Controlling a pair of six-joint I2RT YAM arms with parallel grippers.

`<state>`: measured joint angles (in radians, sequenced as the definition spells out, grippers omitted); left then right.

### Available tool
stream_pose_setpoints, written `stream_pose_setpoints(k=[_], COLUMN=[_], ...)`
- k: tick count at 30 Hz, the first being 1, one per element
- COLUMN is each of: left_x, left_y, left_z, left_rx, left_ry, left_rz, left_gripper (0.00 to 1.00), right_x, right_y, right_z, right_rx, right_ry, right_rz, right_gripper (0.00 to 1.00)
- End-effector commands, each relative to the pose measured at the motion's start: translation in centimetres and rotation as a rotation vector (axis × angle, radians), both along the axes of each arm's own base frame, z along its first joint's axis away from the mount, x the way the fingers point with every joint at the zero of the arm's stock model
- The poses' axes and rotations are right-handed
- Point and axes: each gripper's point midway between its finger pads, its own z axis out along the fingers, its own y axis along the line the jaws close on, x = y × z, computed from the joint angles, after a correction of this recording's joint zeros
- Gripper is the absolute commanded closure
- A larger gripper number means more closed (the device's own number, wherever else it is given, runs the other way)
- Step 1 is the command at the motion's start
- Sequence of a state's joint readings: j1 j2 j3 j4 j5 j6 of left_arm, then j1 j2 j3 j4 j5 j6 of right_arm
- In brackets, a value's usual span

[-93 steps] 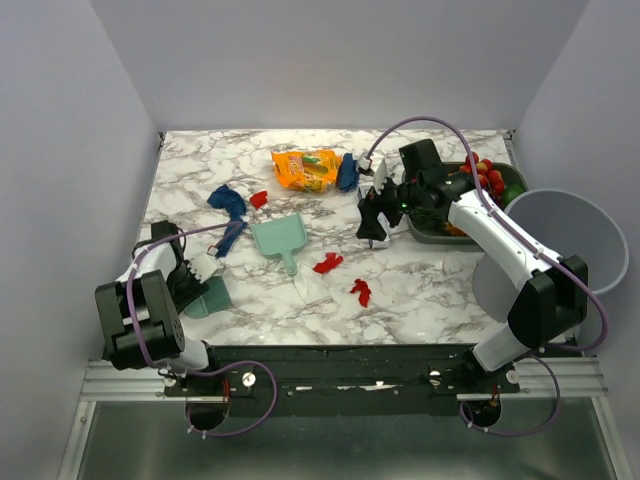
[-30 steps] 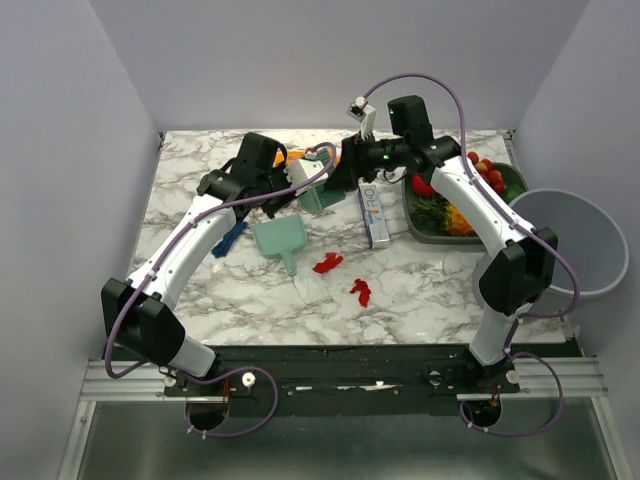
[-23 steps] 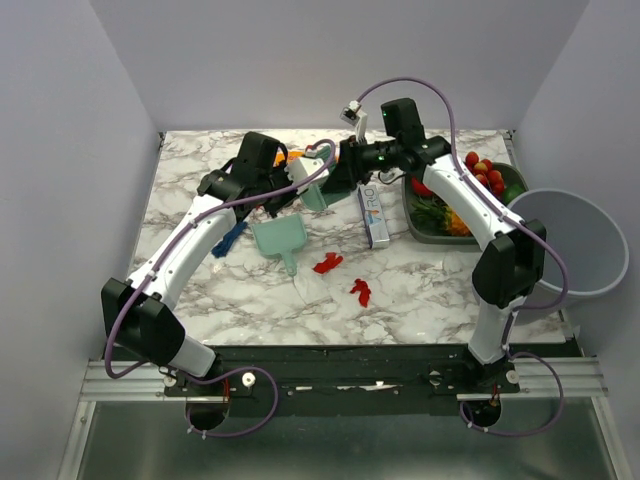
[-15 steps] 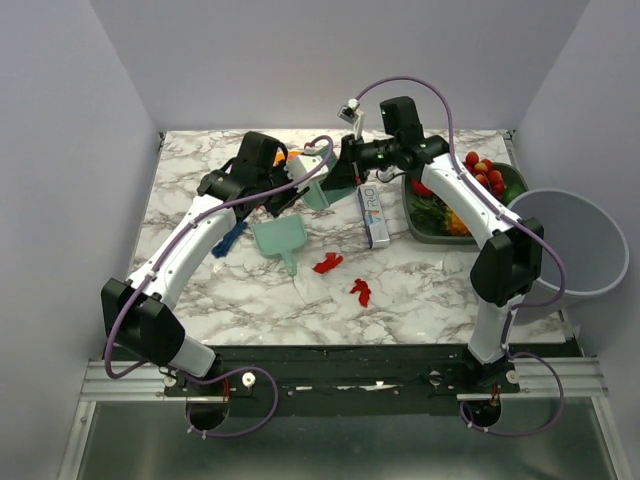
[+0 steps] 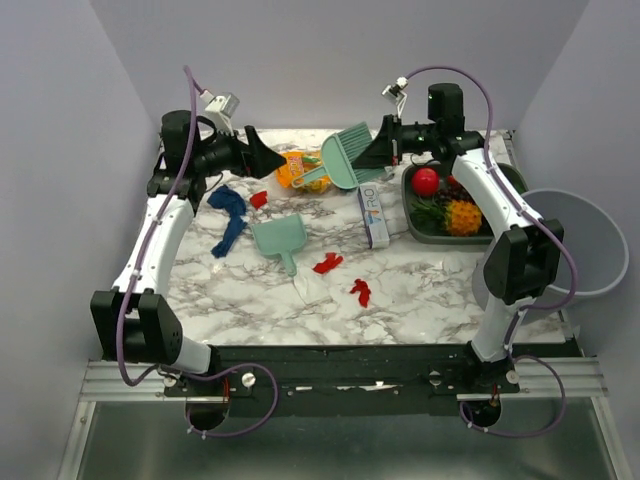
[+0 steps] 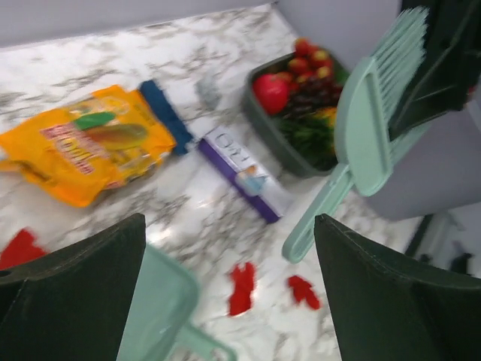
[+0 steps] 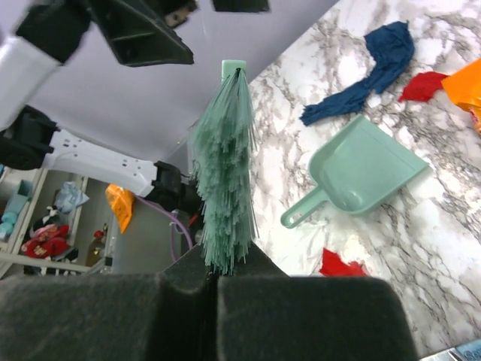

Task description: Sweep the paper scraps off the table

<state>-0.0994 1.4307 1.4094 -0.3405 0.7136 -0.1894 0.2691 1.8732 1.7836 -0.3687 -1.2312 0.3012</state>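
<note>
**Brush in hand, nothing swept yet**

Right gripper (image 5: 383, 152) is clamping the green brush (image 5: 347, 160) by its bristle end, with the handle hanging free above the table (image 5: 430, 290). Left gripper (image 5: 272, 162) is hovering with jaws spread wide, carrying nothing. Dustpan (image 5: 276, 236) is lying unfilled on the marble. The paper scraps (image 5: 327, 263) are all sitting loose: red bits by the dustpan handle, a blue strip (image 5: 230, 212) at left. All the sweeping is left to do. Snack bag (image 5: 305, 170), purple box (image 5: 373, 215) and fruit tray (image 5: 432, 238) are crowding the back — likely limiting brush strokes there.
</note>
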Motion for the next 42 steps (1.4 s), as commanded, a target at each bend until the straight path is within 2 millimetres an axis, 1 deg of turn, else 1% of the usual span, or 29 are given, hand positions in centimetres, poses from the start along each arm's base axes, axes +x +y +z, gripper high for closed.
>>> stream_pose_setpoints(k=[1, 2, 4, 6, 12, 15, 17, 18, 22, 28, 31, 32, 34, 37, 38, 40, 41, 42], left_x=[-3.3, -3.1, -3.2, -2.7, -2.5, -2.7, -3.0, -3.3, -3.5, -3.4, -3.2, -3.2, -3.2, -3.2, -3.1, -3.1, -3.0, -2.9], left_y=[-4.2, -4.4, -4.6, -4.6, -4.9, -5.0, -5.4, -5.6, -6.4, -6.9, -6.9, -7.0, -7.0, -7.1, -7.1, -7.1, -7.1, -7.1], left_z=[3.4, 4.1, 3.9, 3.1, 2.7, 2.9, 3.2, 3.2, 3.2, 3.7, 3.8, 3.7, 3.7, 3.6, 3.5, 3.5, 3.3, 3.1], left_rx=[-0.474, -0.492, -0.508, -0.505, -0.522, -0.524, -0.524, -0.519, -0.512, -0.506, -0.505, -0.504, -0.503, -0.500, -0.498, -0.493, -0.494, -0.495], left_ry=[0.192, 0.136, 0.160, 0.180, 0.196, 0.192, 0.177, 0.174, 0.178, 0.154, 0.152, 0.152, 0.151, 0.153, 0.153, 0.143, 0.156, 0.160], left_rz=[-0.300, -0.336, -0.372, -0.380, -0.395, -0.405, -0.432, -0.448, -0.486, -0.502, -0.502, -0.505, -0.508, -0.514, -0.516, -0.519, -0.514, -0.509], left_gripper=[0.01, 0.01, 0.02, 0.03, 0.07, 0.08, 0.09, 0.09, 0.12, 0.18, 0.25, 0.29, 0.33, 0.43, 0.49, 0.57, 0.65, 0.71], right_x=[-2.5, -2.6, -2.3, -2.2, -1.1, -0.4, 0.1, 0.6, 1.3, 1.5, 1.6, 1.7, 1.8, 2.0, 2.1, 2.1, 2.1, 2.2], right_y=[0.0, 0.0, 0.0, 0.1, 0.3, 0.4, 0.5, 0.7, 0.8, 0.9, 0.9, 0.9, 1.0, 1.0, 1.0, 1.0, 1.0, 1.1], right_z=[3.7, 3.7, 3.9, 4.2, 4.6, 5.1, 5.6, 5.2, 5.7, 5.3, 5.3, 5.2, 5.1, 4.9, 4.9, 4.7, 4.7, 4.4], right_rx=[0.087, 0.088, 0.091, 0.094, 0.095, 0.095, 0.097, 0.095, 0.100, 0.099, 0.097, 0.097, 0.095, 0.092, 0.091, 0.089, 0.088, 0.085], right_ry=[-0.040, -0.037, -0.035, -0.044, -0.067, -0.087, -0.111, -0.102, -0.117, -0.109, -0.111, -0.108, -0.106, -0.101, -0.102, -0.095, -0.094, -0.090], right_rz=[0.109, 0.113, 0.109, 0.111, 0.086, 0.064, 0.050, 0.046, 0.040, 0.032, 0.024, 0.024, 0.018, 0.010, 0.008, 0.004, 0.001, -0.003], right_gripper=[0.99, 0.99, 0.99, 0.99, 0.99, 0.99, 0.99, 0.99, 0.99, 0.99, 0.99, 0.99, 0.99, 0.99, 0.99, 0.99, 0.99, 0.99])
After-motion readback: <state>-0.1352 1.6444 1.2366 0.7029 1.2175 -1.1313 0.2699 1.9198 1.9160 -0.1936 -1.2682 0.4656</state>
